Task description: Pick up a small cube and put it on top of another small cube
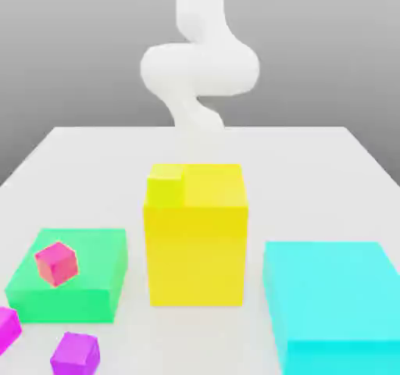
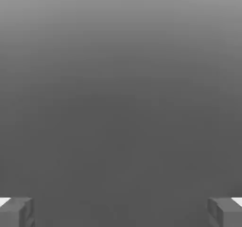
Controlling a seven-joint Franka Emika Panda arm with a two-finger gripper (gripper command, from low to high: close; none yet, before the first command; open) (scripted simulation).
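Grey fingertips (image 2: 16,213) stand wide apart on the gripper (image 2: 121,214), nothing between them. Well away from them on the table (image 1: 312,162) sit the small cubes: a yellow one (image 1: 165,188) atop the tall yellow block (image 1: 197,248), a pink one (image 1: 56,263) on the green block (image 1: 74,283), a purple one (image 1: 76,354) loose. No cube is picked yet; the next move calls for choosing one and lowering the fingers around it.

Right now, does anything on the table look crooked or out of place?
Mostly tidy. The pink cube sits tilted on the green block, turned askew to its edges. A small yellow cube rests squarely on a corner of the tall yellow block. Two purple cubes lie loose on the table, one cut off by the frame's edge.
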